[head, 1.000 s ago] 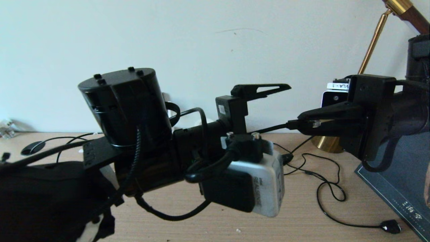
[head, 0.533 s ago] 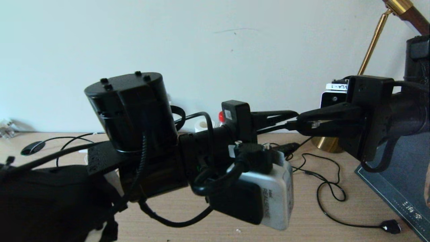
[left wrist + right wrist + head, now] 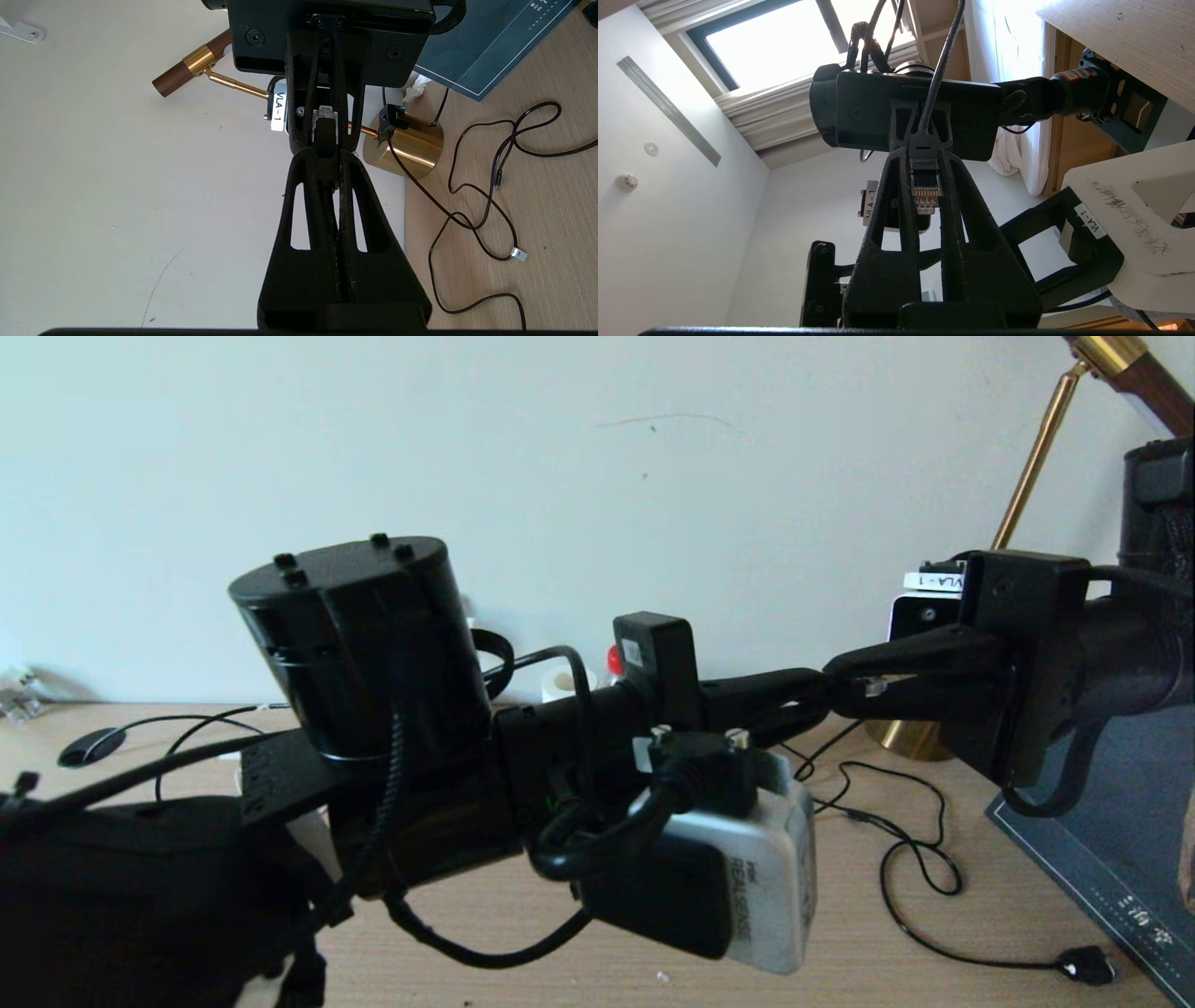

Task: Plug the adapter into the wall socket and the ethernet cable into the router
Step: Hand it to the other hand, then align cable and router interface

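Both grippers meet in mid-air above the wooden table (image 3: 840,933). My right gripper (image 3: 845,683) (image 3: 924,156) is shut on the ethernet cable's plug (image 3: 926,186), whose clear tip with gold contacts points back along its fingers. My left gripper (image 3: 812,695) (image 3: 324,156) reaches in from the opposite side and is shut on the black boot and cable just behind that plug (image 3: 323,122). The black cable (image 3: 941,60) runs back past the left gripper's body. The adapter, the wall socket and the router are out of view.
A brass lamp base (image 3: 910,737) and its stem (image 3: 1036,448) stand against the wall behind the grippers. A thin black wire (image 3: 920,859) with a clip end (image 3: 1088,966) loops over the table. A dark teal mat (image 3: 1111,859) lies at the right.
My left gripper, open with one finger raised a second ago, has moved right toward the right gripper and shut on the cable behind the plug. The right gripper has held still.
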